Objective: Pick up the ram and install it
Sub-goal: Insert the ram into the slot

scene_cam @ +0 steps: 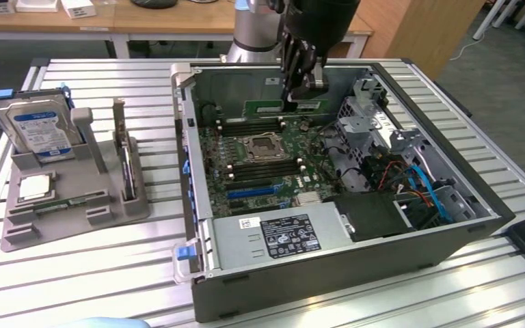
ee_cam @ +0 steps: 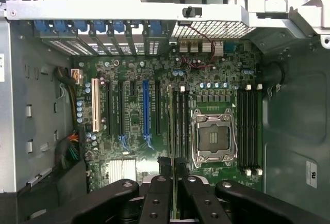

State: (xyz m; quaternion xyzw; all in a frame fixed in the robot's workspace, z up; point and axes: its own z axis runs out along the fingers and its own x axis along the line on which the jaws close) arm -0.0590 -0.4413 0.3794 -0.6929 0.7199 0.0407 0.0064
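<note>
We see the black jaws closed tight on the long, thin green ram stick [scene_cam: 264,106], which sits between them, up over the green board [scene_cam: 244,171] inside the open grey computer box [scene_cam: 335,273]

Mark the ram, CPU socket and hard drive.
ram [scene_cam: 264,107], exterior view, the green board's exposed part.
CPU socket [ee_cam: 213,137], wrist view, socket centre.
hard drive [scene_cam: 44,128], exterior view, blue label.

Room is left above the board [scene_cam: 244,174]; the ram [scene_cam: 267,106] in the gripper [scene_cam: 299,100] is flanked by case wall [scene_cam: 235,85] and drive cage [scene_cam: 365,117].
</note>
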